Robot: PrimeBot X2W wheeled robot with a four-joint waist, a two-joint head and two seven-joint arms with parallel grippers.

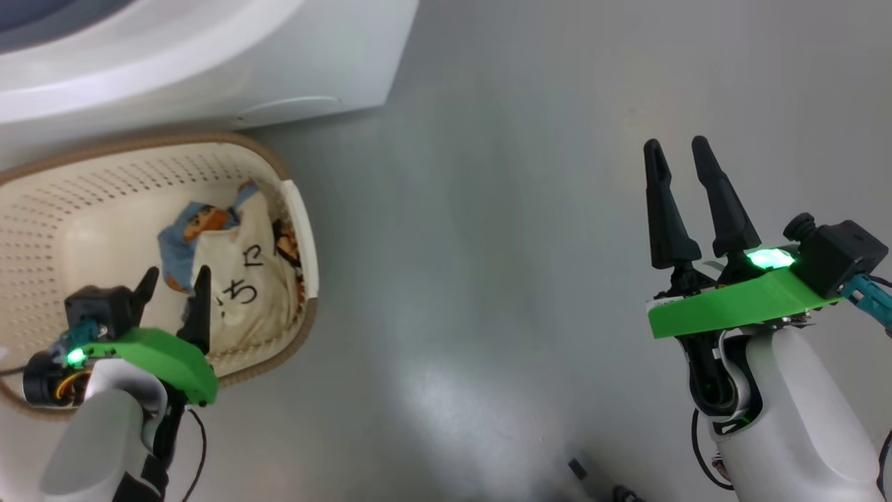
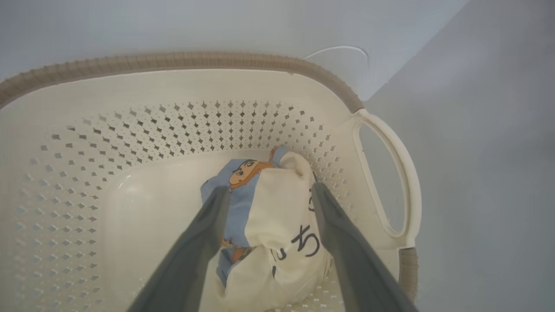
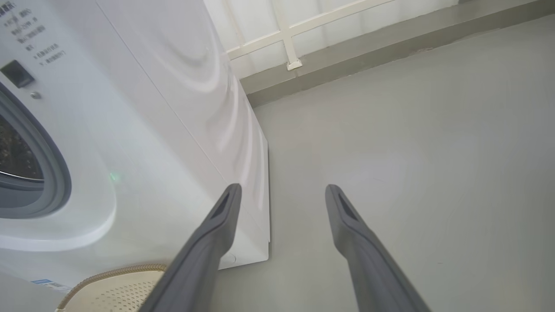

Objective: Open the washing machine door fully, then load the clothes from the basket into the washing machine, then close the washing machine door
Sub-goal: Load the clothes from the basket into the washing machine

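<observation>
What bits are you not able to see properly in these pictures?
- Drum inside: right wrist view, cut off by the left edge and dark.
- Washing machine label print: same view, too small.
- Blue garment: left wrist view, mostly under the cream garment.
- Basket near corner: head view, behind the left arm.

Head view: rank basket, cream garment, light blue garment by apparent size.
1. basket: largest, even though the frame's left edge cuts it off.
2. cream garment.
3. light blue garment: smallest as seen, but the cream one partly covers it, so its true size is unsure.
</observation>
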